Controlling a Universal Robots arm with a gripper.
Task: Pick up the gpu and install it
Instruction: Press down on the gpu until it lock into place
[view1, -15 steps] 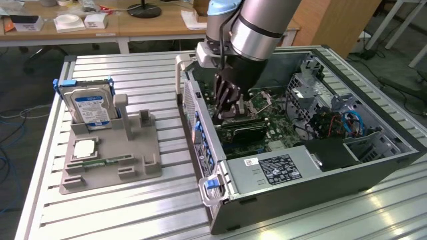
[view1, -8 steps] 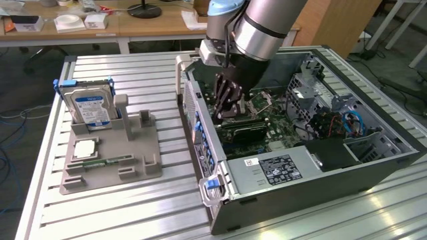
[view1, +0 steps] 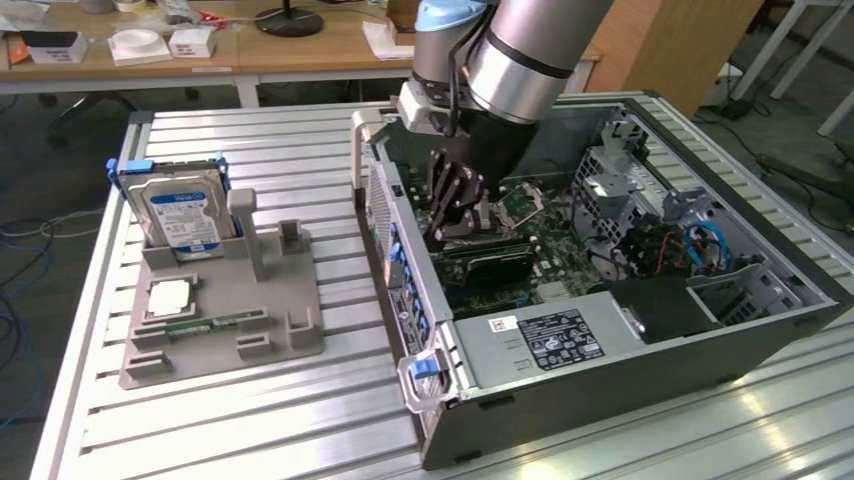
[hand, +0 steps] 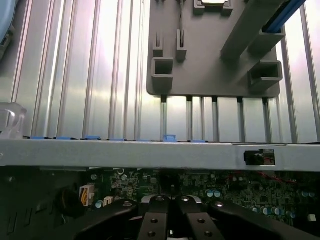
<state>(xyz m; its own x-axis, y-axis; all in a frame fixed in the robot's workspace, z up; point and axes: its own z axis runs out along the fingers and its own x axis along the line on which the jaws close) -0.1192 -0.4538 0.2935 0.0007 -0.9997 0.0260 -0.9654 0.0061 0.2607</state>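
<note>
Exterior view: the arm reaches down into the open PC case (view1: 747, 330) lying on its side on the slatted aluminium table (view1: 267, 420). End effector (view1: 447, 235) is low inside the case, right over the motherboard (view1: 534, 250), black fingers pressed together, tips at the upper edge of the gpu (view1: 487, 262). The gpu sits edge-up on the board, dark card w/ black shroud, just below the fingertips. The fingers don't pinch its edge; whether they touch it, can't tell from here. PSU w/ white label (view1: 547, 340) lies nearer the camera inside the case; drive cage and blue cables (view1: 701, 245) toward the exterior view's right. On the exterior view's left, well apart from the case, a grey parts holder (view1: 267, 335) stands on the table: blue-labelled hard drive (view1: 184, 215) upright in its back slot, CPU chip (view1: 167, 298) flat in a recess, small green memory stick (view1: 207, 325) lying beside it. Wooden desk w/ clutter behind.

Wrist view: end effector (hand: 170, 220) seen from behind, black links converging, fingers (hand: 155, 217) closed against each other. Past them, green motherboard (hand: 250, 192) w/ capacitors, then the case's grey side wall (hand: 125, 152) w/ blue clips, then the table slats (hand: 75, 75) and the grey parts holder (hand: 210, 65). Gpu itself not made out in this view.
</note>
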